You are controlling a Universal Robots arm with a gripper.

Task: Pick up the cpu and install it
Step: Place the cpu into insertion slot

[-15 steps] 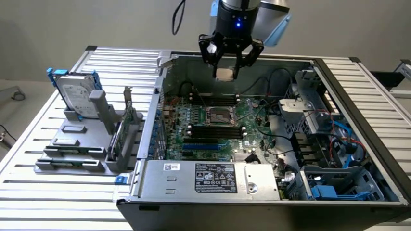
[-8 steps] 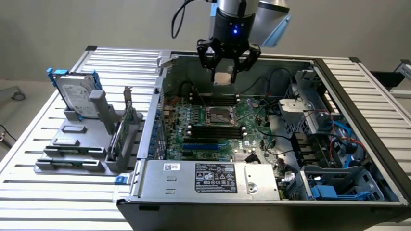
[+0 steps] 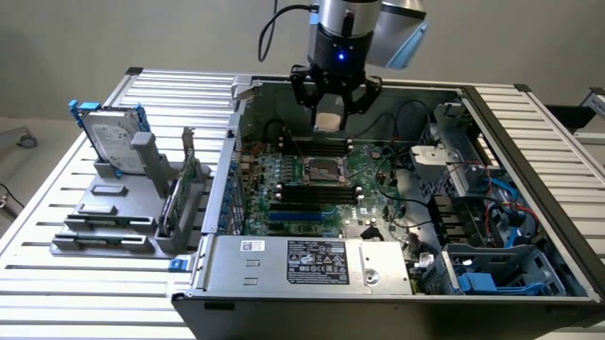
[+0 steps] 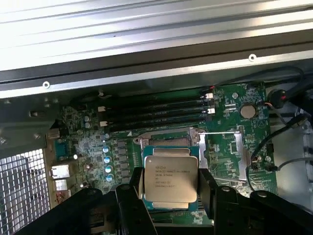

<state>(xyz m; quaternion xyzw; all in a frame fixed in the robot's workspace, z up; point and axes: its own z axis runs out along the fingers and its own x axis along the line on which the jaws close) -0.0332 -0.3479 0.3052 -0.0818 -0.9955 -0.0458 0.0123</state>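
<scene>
1. Pincer [image 4: 171, 192] clamps the cpu [image 4: 170, 176] by two opposite edges, up above the motherboard [image 3: 321, 188] inside the open computer case [image 3: 283, 265].
2. Judged light, stiff and thin; metal lid slippery, underside likely fragile, so edges are the safe hold.

Your arm [image 3: 345, 25] hangs straight down from twelve o'clock in the exterior view, wrist vertical, a blue light [image 3: 338, 50] lit on it. Your gripper [image 3: 328, 119] points down, its dark fingers [image 4: 132, 200] clamped on two opposite edges of the cpu [image 4: 170, 178]
</scene>
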